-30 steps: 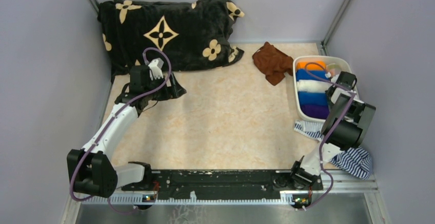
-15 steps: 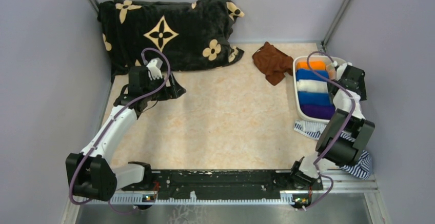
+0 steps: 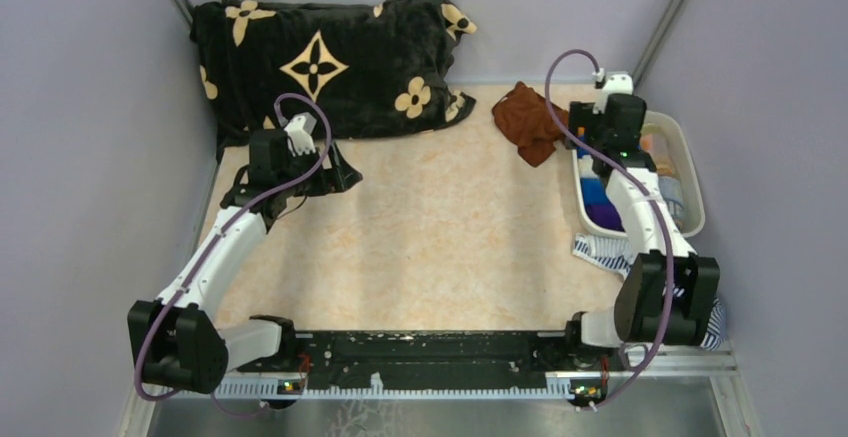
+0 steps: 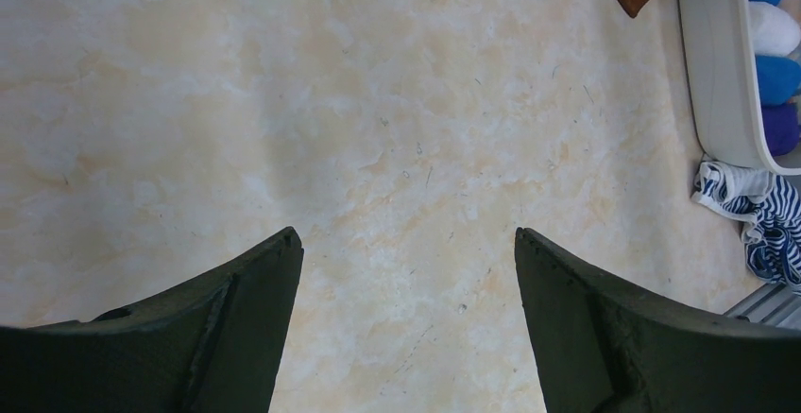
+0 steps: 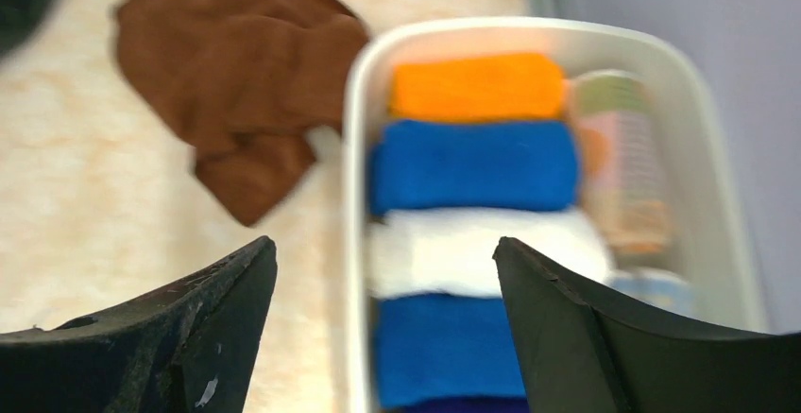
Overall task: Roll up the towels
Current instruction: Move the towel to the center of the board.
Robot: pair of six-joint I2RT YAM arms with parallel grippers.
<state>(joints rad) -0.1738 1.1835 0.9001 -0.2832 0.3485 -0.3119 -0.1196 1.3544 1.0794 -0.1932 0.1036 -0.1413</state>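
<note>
A plain brown towel (image 3: 528,120) lies crumpled on the table just left of a white bin (image 3: 692,182). The right wrist view shows the same brown towel (image 5: 241,68), and the bin (image 5: 357,129) holding orange (image 5: 477,87), blue (image 5: 472,165) and white (image 5: 453,252) rolls in a row. Blurred pale printed cloth (image 5: 623,167) fills the bin's right side. My right gripper (image 3: 600,147) hovers open above the bin's left rim with nothing between its fingers (image 5: 384,241). The left gripper (image 3: 330,175) stands open over bare table at the left (image 4: 406,233).
A big black blanket with beige flowers (image 3: 320,57) is heaped at the back left. A navy-and-white striped cloth (image 3: 604,250) lies in front of the bin and under the right arm. Grey walls close in both sides. A black rail (image 3: 430,347) runs along the near edge.
My right arm has swung from the bin's right side up and across to its left rim, near the brown towel, and its jaws have widened. The left arm has stayed still.
</note>
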